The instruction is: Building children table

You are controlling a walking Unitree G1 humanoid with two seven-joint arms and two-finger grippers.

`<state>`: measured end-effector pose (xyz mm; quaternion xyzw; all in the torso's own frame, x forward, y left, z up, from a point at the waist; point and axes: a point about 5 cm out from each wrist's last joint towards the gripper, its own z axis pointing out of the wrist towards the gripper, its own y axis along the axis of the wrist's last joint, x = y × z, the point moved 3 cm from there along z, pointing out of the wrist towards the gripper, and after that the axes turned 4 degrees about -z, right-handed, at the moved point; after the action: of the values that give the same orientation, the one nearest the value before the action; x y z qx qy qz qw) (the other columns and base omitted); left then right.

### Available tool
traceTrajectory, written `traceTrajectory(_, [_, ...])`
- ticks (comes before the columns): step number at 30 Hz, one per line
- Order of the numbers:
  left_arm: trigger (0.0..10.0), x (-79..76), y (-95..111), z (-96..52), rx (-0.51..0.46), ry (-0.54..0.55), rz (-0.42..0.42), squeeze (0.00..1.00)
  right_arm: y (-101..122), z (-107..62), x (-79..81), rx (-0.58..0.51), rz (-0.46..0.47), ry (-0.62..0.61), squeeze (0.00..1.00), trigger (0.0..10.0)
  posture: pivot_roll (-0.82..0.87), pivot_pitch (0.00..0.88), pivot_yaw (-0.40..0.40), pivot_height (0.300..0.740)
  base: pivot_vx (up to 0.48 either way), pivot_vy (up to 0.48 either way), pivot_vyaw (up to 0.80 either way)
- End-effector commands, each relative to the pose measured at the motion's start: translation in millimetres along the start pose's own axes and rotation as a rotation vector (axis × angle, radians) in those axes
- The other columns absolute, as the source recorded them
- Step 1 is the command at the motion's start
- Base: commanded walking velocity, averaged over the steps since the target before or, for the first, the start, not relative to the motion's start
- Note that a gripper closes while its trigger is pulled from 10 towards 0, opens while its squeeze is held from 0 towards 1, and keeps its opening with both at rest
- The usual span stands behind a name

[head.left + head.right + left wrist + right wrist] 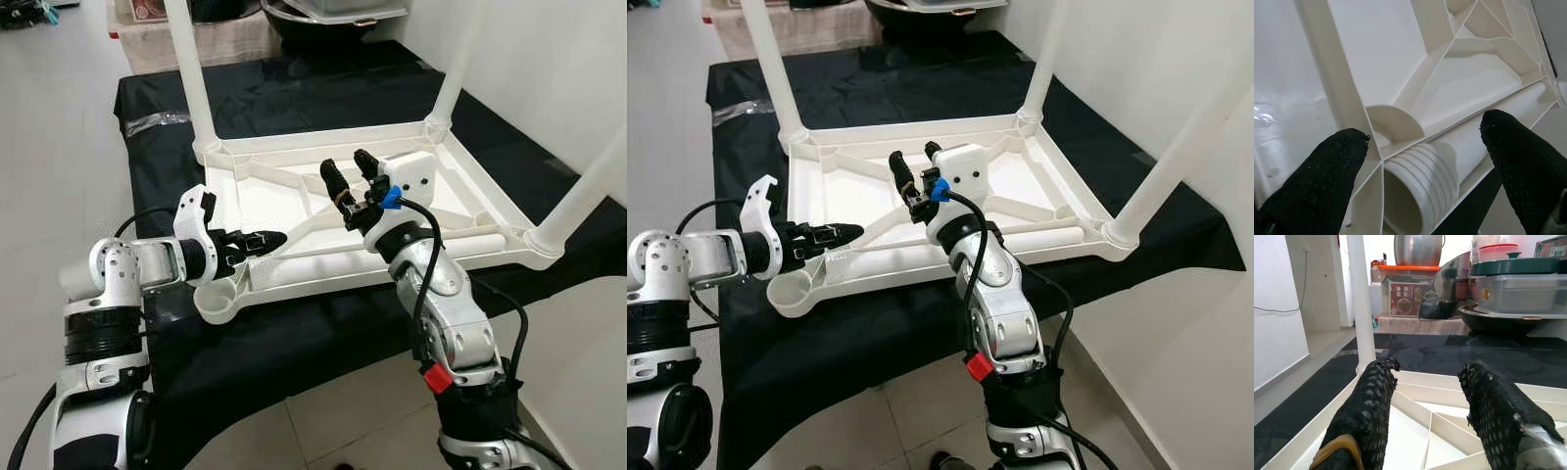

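Three legs point up from the upturned tabletop (pixel 294 196); loose leg (pixel 460 243) lies crosswise (both grippers open: left gripper (pixel 263 241), right gripper (pixel 351 172))

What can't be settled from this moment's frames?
- Tops of the three fitted legs: cut off by the head views' upper edge.
- Left gripper: its contact with the rib is too small to judge in the head views.
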<state>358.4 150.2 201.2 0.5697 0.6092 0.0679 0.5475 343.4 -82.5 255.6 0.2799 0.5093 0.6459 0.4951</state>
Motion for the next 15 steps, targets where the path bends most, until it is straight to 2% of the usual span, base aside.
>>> traceTrajectory(1, [10.0, -7.7, 6, -7.2, 0.000, 0.004, 0.045, 0.00, -3, 0.3, 1.8, 0.009, 0.007, 0.003, 0.00, 10.0, 0.12, 0.168, -0.061, 0.740, 0.000, 0.000, 0.00])
traceTrajectory(7, [10.0, -19.7, 10, -16.5, 0.000, 0.008, 0.084, 0.00, -4, 1.2, 1.6, 0.010, 0.007, 0.002, 0.00, 10.0, 0.12, 0.156, -0.057, 0.740, 0.000, 0.000, 0.00])
traceTrajectory(10, [10.0, -20.6, 10, -17.4, 0.001, 0.009, 0.087, 0.00, -5, 1.2, 1.7, 0.010, 0.006, 0.002, 0.00, 10.0, 0.12, 0.156, -0.057, 0.740, 0.000, 0.000, 0.00])
traceTrajectory(15, [10.0, -22.8, -7, -17.8, 0.069, 0.024, 0.066, 0.00, -5, 2.3, 0.5, 0.011, 0.003, 0.000, 0.00, 10.0, 0.12, 0.153, -0.060, 0.740, 0.000, 0.000, 0.00])
